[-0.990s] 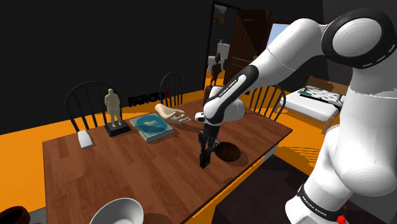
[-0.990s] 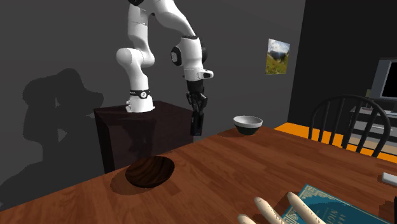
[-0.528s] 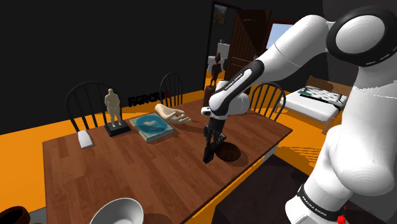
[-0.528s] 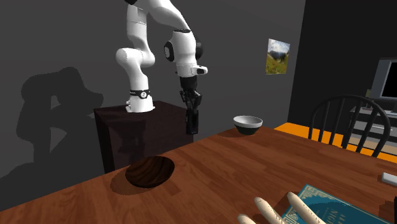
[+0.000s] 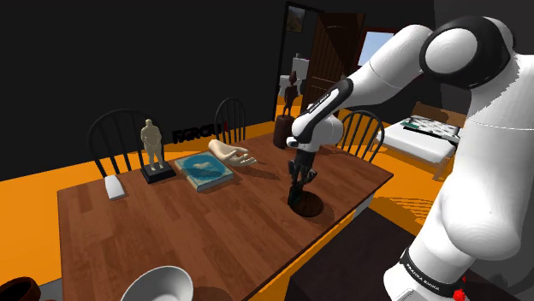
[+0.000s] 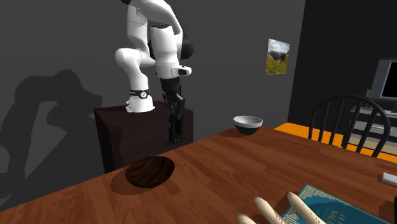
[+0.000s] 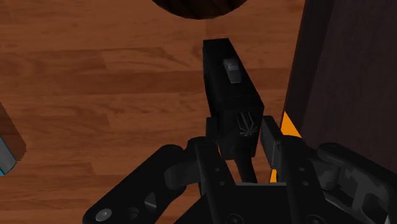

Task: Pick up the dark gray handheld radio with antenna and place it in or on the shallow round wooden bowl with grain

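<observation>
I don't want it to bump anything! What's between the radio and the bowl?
Nothing. In the wrist view, the brown wooden tabletop between the black box-shaped handheld radio and the dark shallow round wooden bowl is bare.

On the wooden tabletop [image 5: 171,222] before me stand a pale figurine [image 5: 153,145] on a dark base, a blue book [image 5: 204,170] just beside it, a beige model hand [image 5: 231,155] past the book, a small white block [image 5: 114,187], and a white bowl [image 5: 158,284] near the edge, with dark spindle-back chairs [image 5: 115,137] behind.
</observation>
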{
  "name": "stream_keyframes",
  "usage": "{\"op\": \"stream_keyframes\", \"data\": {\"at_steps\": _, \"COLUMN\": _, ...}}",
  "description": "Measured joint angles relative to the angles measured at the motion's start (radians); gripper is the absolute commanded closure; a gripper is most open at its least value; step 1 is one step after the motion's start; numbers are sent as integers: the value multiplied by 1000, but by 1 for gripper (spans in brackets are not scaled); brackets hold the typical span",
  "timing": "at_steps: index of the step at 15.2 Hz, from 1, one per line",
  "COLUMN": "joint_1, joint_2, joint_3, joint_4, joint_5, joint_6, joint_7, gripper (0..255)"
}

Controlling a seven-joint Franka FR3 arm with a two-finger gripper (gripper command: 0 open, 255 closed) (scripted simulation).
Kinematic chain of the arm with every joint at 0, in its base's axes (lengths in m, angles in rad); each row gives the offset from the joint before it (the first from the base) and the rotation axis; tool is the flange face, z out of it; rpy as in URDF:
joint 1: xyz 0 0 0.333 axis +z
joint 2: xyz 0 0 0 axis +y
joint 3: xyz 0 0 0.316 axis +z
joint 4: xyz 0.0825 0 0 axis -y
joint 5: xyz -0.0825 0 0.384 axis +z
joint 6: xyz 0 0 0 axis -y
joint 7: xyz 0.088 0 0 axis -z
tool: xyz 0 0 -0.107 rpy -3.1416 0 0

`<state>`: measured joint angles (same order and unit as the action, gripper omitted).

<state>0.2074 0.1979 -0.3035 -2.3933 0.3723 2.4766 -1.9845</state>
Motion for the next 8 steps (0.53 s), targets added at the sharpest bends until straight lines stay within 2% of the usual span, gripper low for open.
{"op": "stream_keyframes", "data": {"at_steps": 3, "joint_1": -47, "joint_2": 17, "joint_3": -30, "joint_4": 33, "joint_5": -6, "joint_6": -31, "joint_7": -67, "gripper": 255}}
{"op": "stream_keyframes", "data": {"at_steps": 8, "joint_1": -136, "joint_2": 100, "joint_3": -66, "joint_4": 150, "joint_5": 5, "joint_6": -95, "joint_7": -183, "gripper": 255}}
